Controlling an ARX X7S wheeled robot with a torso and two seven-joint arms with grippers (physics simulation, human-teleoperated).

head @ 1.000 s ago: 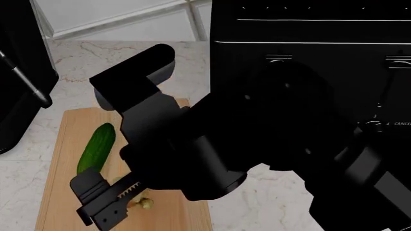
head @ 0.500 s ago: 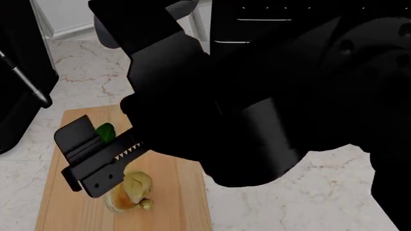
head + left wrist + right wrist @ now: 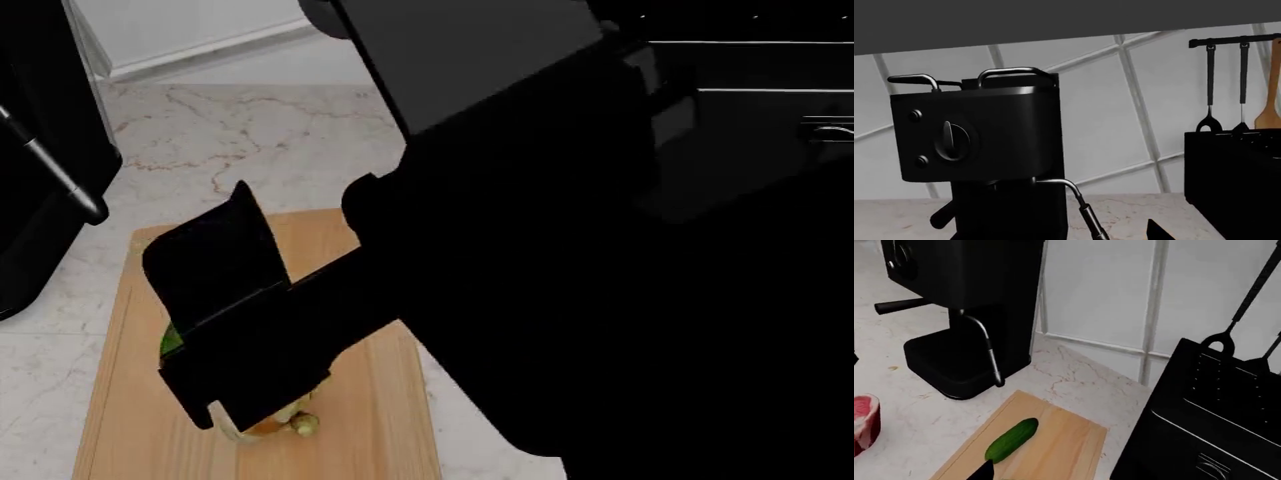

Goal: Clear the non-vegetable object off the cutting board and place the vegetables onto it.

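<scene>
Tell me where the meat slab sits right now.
In the right wrist view, the meat slab lies on the marble counter, off the cutting board, to the left of the board and the coffee machine.

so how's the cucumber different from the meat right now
The cucumber is long, slim and smooth dark green; the meat is a thick red slab with a white fatty rim. The cucumber lies on the cutting board; the meat sits off it on the marble counter, near the black coffee machine. The cucumber is fully in view in the right wrist view; the meat is cut off at the picture's edge. Neither is held.
</scene>
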